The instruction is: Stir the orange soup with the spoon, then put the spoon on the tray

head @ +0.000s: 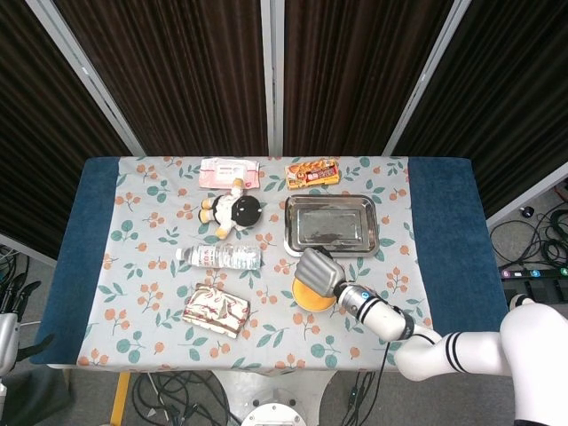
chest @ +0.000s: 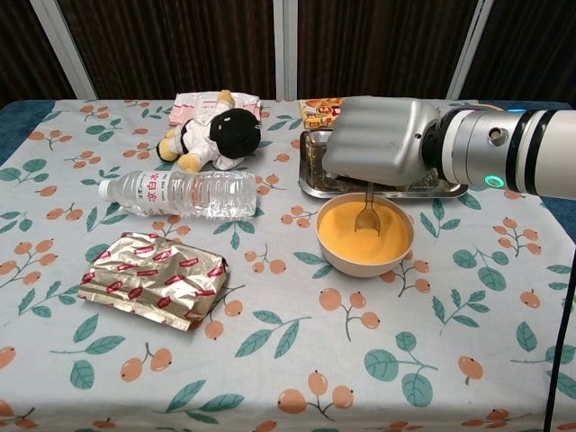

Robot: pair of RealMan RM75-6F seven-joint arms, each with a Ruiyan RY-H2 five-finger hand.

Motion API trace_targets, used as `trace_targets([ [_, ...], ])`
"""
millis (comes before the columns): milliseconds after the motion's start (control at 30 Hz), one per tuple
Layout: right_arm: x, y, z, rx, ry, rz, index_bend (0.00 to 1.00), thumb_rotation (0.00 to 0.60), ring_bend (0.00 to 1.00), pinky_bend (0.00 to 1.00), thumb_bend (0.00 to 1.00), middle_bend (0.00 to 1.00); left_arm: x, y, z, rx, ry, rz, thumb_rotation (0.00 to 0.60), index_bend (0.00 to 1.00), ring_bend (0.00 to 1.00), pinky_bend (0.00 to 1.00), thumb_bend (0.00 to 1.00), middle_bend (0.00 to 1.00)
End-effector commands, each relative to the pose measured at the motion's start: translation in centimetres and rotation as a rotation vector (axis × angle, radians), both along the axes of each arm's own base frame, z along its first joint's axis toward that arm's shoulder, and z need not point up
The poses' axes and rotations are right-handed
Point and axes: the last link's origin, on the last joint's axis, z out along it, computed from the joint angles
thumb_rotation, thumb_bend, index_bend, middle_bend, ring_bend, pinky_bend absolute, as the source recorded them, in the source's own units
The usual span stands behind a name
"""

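A beige bowl (chest: 352, 263) of orange soup (chest: 364, 231) stands right of the table's middle, also seen as the bowl (head: 308, 301) in the head view. My right hand (chest: 378, 139) (head: 320, 271) hovers over the bowl's far side and holds a spoon (chest: 365, 209) upright, its tip dipped in the soup. Just behind the bowl lies the metal tray (chest: 317, 184) (head: 330, 222), with nothing in it. My left hand shows only at the left edge of the head view.
A water bottle (chest: 177, 193) lies on its side left of the bowl, with a foil packet (chest: 155, 277) in front of it. At the back sit a plush toy (chest: 206, 135), a pink pack (head: 229, 171) and an orange snack box (head: 312, 173).
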Motion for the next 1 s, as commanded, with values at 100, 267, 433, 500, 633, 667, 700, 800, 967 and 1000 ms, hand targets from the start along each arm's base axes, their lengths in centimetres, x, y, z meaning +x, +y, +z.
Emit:
trace_targets([
  [100, -0.2, 0.1, 0.6, 0.060, -0.096, -0.192, 0.82, 0.600, 0.98, 1.00, 0.44, 0.98, 0.0, 0.0, -0.1, -0.002, 0.000, 0.001, 0.600, 0.22, 0.12, 0.13, 0.06, 0.14],
  [267, -0.5, -0.3, 1.4, 0.078, -0.139, -0.304, 0.82, 0.600, 0.98, 1.00, 0.44, 0.98, 0.2, 0.1, 0.0, -0.001, 0.003, -0.008, 0.600, 0.22, 0.12, 0.13, 0.06, 0.14],
  [433, -1.1, -0.9, 1.9, 0.100, -0.197, -0.424, 0.82, 0.600, 0.98, 1.00, 0.44, 0.99, 0.4, 0.1, 0.0, -0.002, 0.006, -0.009, 0.600, 0.22, 0.12, 0.13, 0.06, 0.14],
  [500, -1.3, -1.2, 2.1, 0.102, -0.222, -0.458, 0.82, 0.600, 0.98, 1.00, 0.44, 0.99, 0.4, 0.1, 0.1, -0.004, 0.009, -0.010, 0.600, 0.22, 0.12, 0.13, 0.06, 0.14],
  [633, -1.6, -1.6, 2.6, 0.108, -0.258, -0.502, 0.82, 0.600, 0.98, 1.00, 0.44, 0.99, 0.6, 0.1, 0.1, -0.002, 0.012, -0.013, 0.600, 0.22, 0.12, 0.13, 0.06, 0.14],
  [667, -1.7, -1.8, 2.8, 0.104, -0.263, -0.503, 0.82, 0.600, 0.98, 1.00, 0.44, 0.99, 0.7, 0.2, 0.2, -0.003, 0.013, -0.014, 0.600, 0.22, 0.12, 0.13, 0.06, 0.14],
  [700, -1.7, -1.9, 2.9, 0.102, -0.267, -0.503, 0.83, 0.600, 0.98, 1.00, 0.44, 0.99, 0.7, 0.2, 0.2, -0.003, 0.014, -0.015, 0.600, 0.22, 0.12, 0.13, 0.06, 0.14],
  [800, -1.8, -2.1, 3.3, 0.096, -0.277, -0.501, 0.83, 0.600, 0.98, 1.00, 0.44, 0.99, 0.8, 0.3, 0.2, -0.005, 0.016, -0.018, 0.600, 0.22, 0.12, 0.13, 0.06, 0.14],
  [967, -1.7, -2.1, 3.9, 0.102, -0.306, -0.511, 0.83, 0.600, 0.98, 1.00, 0.44, 0.99, 0.9, 0.4, 0.3, -0.004, 0.020, -0.021, 0.600, 0.22, 0.12, 0.13, 0.06, 0.14],
  [1000, -1.7, -2.1, 3.9, 0.108, -0.312, -0.519, 0.83, 0.600, 0.98, 1.00, 0.44, 0.99, 1.0, 0.4, 0.3, -0.005, 0.020, -0.021, 0.600, 0.22, 0.12, 0.13, 0.06, 0.14],
])
